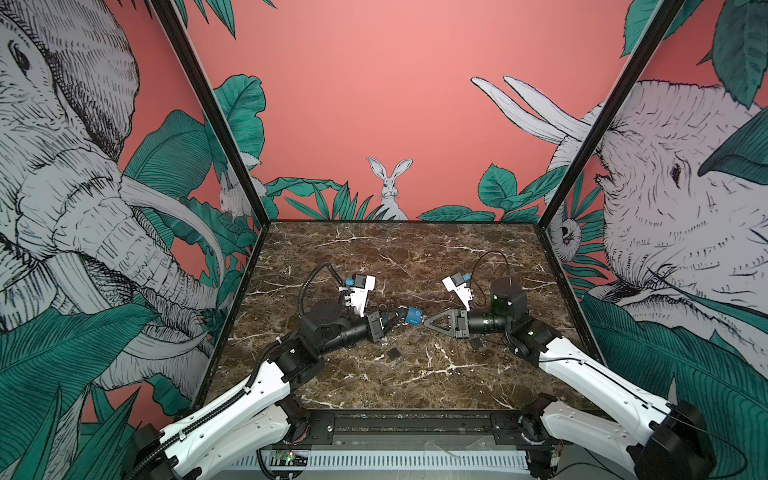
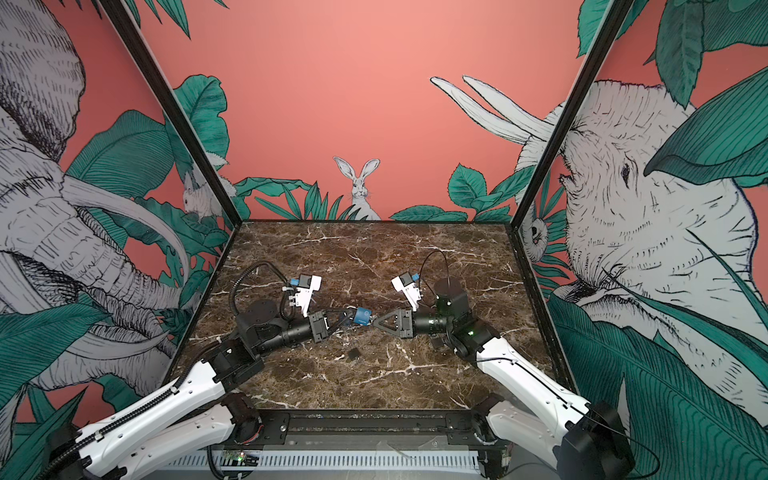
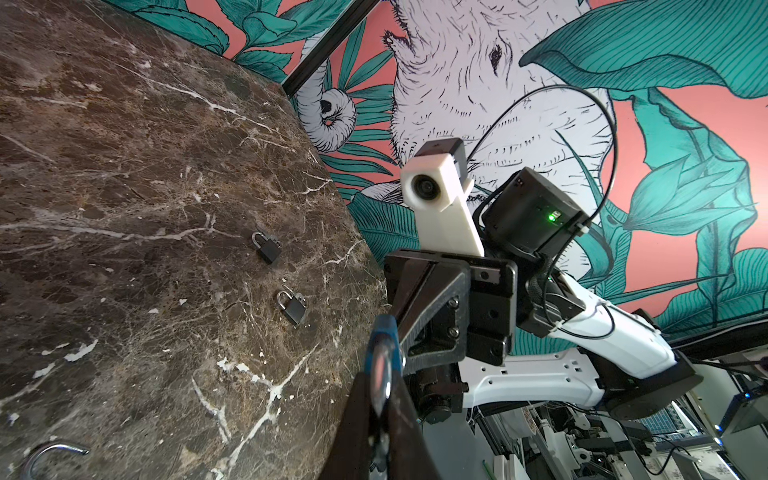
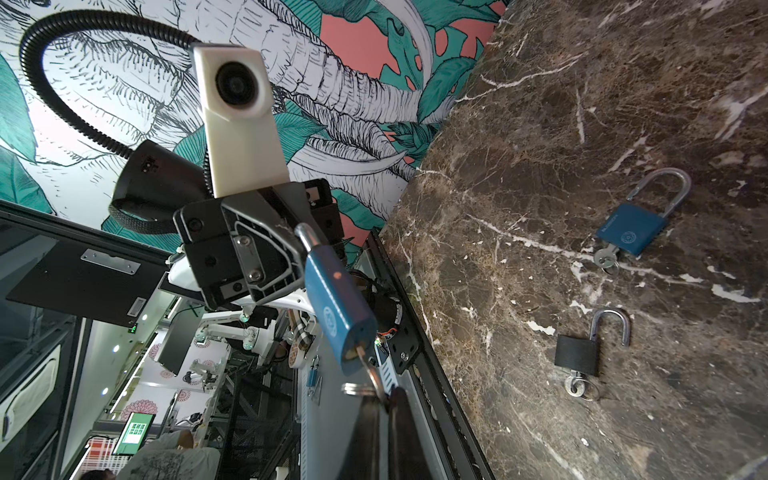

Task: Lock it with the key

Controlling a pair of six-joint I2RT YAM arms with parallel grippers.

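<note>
I find the left gripper (image 1: 394, 319) clamped on the shackle (image 4: 306, 237) of the blue padlock (image 1: 414, 316). The right gripper (image 1: 426, 322) pinches its key (image 4: 368, 368). Both sit well inside the tabletop (image 1: 415, 257) edges.

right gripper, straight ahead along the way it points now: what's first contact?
The right gripper looks pinched on the key. Straight on, that key bottoms in the blue padlock, which the left gripper holds by its shackle. No free travel, seemingly.

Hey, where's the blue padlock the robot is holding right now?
In both top views the blue padlock is held at mid-table between the hands: the left hand clamps its shackle, and the right hand pinches its key.
</note>
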